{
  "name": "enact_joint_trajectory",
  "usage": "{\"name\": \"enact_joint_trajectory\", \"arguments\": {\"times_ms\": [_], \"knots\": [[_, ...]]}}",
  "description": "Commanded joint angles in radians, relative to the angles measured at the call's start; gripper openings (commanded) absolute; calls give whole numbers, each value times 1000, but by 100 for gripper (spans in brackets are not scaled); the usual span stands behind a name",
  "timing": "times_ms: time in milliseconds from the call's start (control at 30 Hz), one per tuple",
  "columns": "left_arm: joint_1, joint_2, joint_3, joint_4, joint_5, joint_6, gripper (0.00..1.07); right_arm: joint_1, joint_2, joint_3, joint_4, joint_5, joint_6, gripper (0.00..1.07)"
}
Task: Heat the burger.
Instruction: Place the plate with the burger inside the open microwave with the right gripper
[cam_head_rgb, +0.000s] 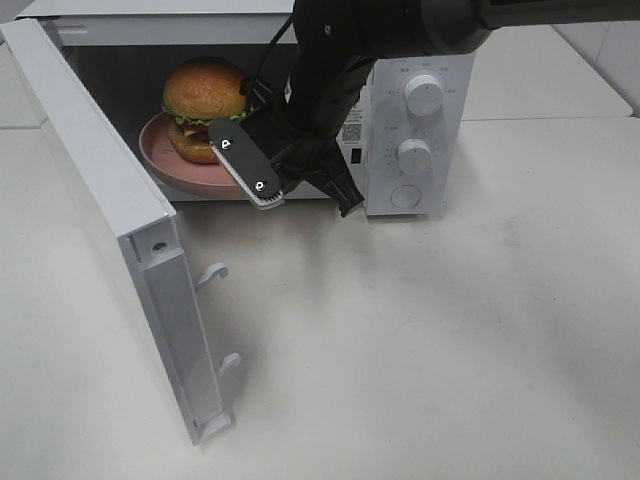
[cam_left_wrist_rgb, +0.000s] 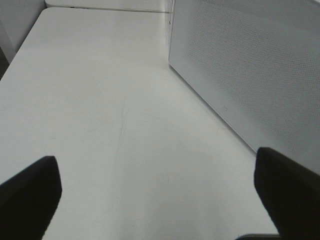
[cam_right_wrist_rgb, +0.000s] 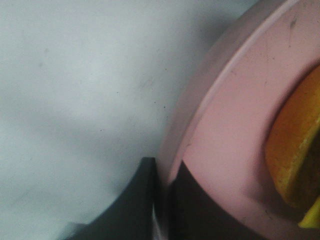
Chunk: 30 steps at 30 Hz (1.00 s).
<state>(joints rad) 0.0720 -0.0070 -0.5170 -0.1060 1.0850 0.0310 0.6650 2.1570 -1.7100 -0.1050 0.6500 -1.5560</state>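
Note:
The burger (cam_head_rgb: 205, 95), with a golden bun and green lettuce, sits on a pink plate (cam_head_rgb: 160, 150) inside the open microwave (cam_head_rgb: 420, 60). My right gripper (cam_head_rgb: 235, 165) reaches into the oven's opening and is shut on the plate's front rim. In the right wrist view its dark fingers (cam_right_wrist_rgb: 135, 200) pinch the pink rim (cam_right_wrist_rgb: 220, 110), with the burger's edge (cam_right_wrist_rgb: 295, 150) close by. My left gripper (cam_left_wrist_rgb: 160, 195) is open over bare table, nothing between its fingers (cam_left_wrist_rgb: 30, 190); it is out of the high view.
The microwave door (cam_head_rgb: 110, 200) swings wide open toward the front left, its latch hooks (cam_head_rgb: 213, 272) sticking out. Two knobs (cam_head_rgb: 422, 95) and a button are on the panel at right. A perforated white panel (cam_left_wrist_rgb: 250, 75) stands beside the left gripper.

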Motion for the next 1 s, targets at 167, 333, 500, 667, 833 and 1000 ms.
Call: {"name": "enact_joint_trajectory", "arguments": {"times_ms": [167, 333, 500, 667, 833, 1000], "knots": [[5, -16, 2, -7, -16, 0, 101, 2, 57, -120, -24, -38, 64, 0], [5, -16, 2, -7, -16, 0, 101, 2, 107, -189, -72, -31, 107, 0], [5, -16, 2, -7, -16, 0, 101, 2, 141, -236, -72, -29, 111, 0], [5, -16, 2, -7, -16, 0, 101, -1, 185, -294, -70, -29, 130, 0], [5, -16, 2, -7, -16, 0, 101, -11, 217, -348, -80, -29, 151, 0], [5, -16, 2, -7, -16, 0, 101, -13, 245, -375, -90, -24, 153, 1]]}}
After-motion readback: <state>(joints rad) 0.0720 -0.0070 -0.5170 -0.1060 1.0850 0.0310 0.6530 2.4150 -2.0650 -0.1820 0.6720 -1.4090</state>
